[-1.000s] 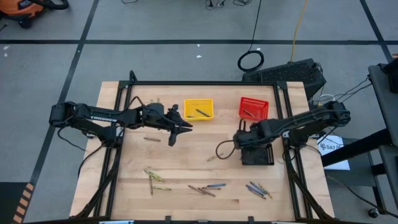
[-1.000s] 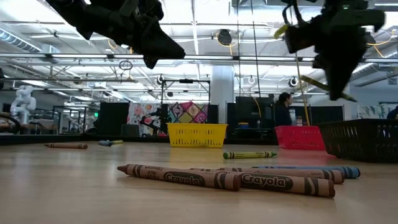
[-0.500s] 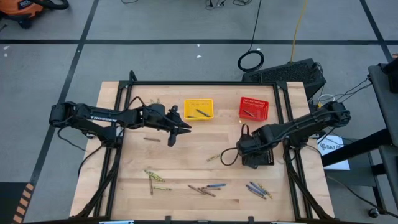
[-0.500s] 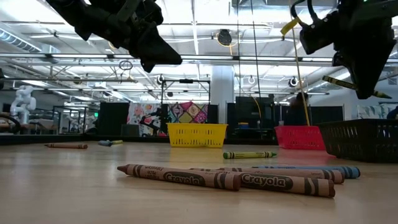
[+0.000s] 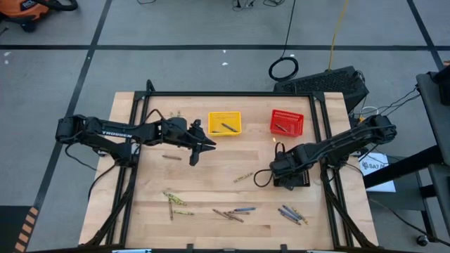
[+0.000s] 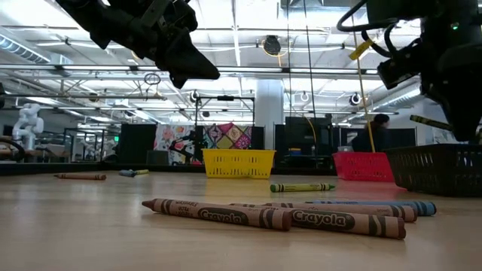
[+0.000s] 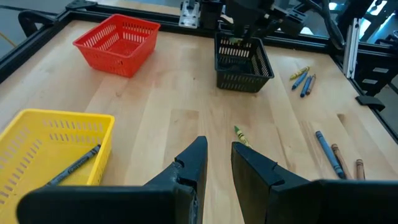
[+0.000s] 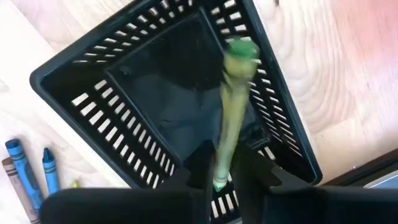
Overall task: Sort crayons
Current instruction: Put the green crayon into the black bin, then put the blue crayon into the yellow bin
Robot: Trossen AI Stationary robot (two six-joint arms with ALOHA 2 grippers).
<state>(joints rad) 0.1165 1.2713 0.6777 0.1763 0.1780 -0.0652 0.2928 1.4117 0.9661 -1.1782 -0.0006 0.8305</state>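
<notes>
High view: the right gripper (image 5: 283,171) hangs over the black slotted plastic basket (image 5: 299,177); the left gripper (image 5: 202,147) waits on the far side of the worktop (image 5: 211,181) from that basket, near the yellow mesh basket (image 5: 224,124), so the right arm is the nearer one

Low view: brown paper-wrapped crayons (image 6: 218,214) lie loose in front, wrappers reading "Crayola"; the red mesh basket (image 6: 364,166) stands just beside the black basket

Left wrist view: the left fingers (image 7: 193,163) stand apart with nothing between them; a grey crayon (image 7: 74,164) lies in the yellow basket

Right wrist view: a yellow-green wax crayon (image 8: 232,112) runs lengthwise out from between the right fingers (image 8: 252,168), its far tip over the black basket's slotted side wall; the fingers sit close beside its near end, but whether they grip or have let go cannot be told

Coming move: likely a straight drop into the black basket
</notes>
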